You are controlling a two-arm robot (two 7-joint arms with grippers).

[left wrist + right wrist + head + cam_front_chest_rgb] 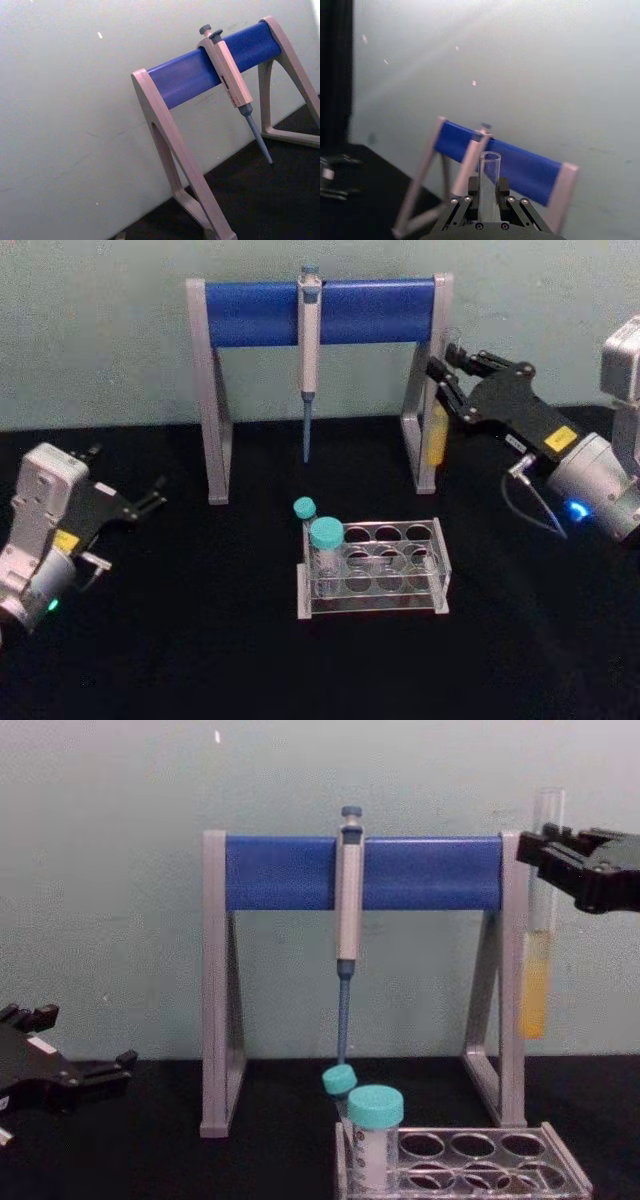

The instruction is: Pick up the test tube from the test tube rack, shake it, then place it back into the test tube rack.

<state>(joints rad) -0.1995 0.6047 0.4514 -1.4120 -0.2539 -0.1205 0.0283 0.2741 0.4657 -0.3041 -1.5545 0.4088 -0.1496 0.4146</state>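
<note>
- Lifting is done: the right hand (545, 855) is clamped on the test tube (536, 985), which hangs upright by the stand (365, 872), well above the rack (441, 570).
- Shaking is possibly under way; returning it remains.
- The left hand (128, 472) hovers spread and empty, low over the tabletop (200, 640).

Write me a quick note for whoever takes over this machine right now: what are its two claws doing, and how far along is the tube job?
Right gripper: shut on the test tube, holding it upright in the air near the right leg of the pipette stand.
Left gripper: open and idle, low on the left.
Rack: on the table in the middle, with two teal-capped vials at its left end. Its other holes look free.
Done: the tube is out of the rack.
Left: shake it (cannot tell whether that has happened), then lower it into a free hole.
</note>
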